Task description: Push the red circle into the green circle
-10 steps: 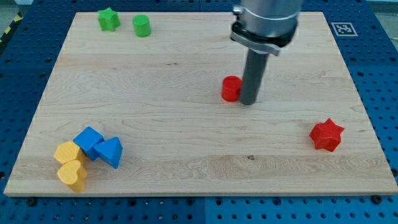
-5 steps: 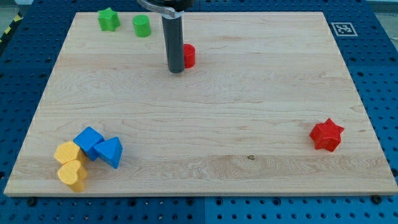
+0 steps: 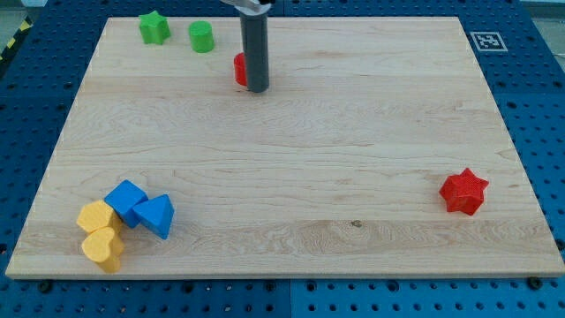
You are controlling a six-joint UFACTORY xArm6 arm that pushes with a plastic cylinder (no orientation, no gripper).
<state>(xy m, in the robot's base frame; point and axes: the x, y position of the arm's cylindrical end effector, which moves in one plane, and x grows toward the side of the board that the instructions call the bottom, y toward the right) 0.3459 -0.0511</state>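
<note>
The red circle (image 3: 239,68) lies near the view's top, mostly hidden behind my rod, with only its left edge showing. My tip (image 3: 257,88) rests on the board just right of and below it, touching it. The green circle (image 3: 201,36) stands up and to the left of the red circle, a short gap apart.
A green star (image 3: 154,26) sits left of the green circle. A red star (image 3: 463,192) lies at the view's right. A blue cube (image 3: 126,200), a blue triangle (image 3: 157,215), a yellow block (image 3: 95,216) and a yellow heart (image 3: 104,248) cluster at bottom left.
The red circle has slid up and left across the board toward the green circle. My tip went from its right side to its left, then back to its right.
</note>
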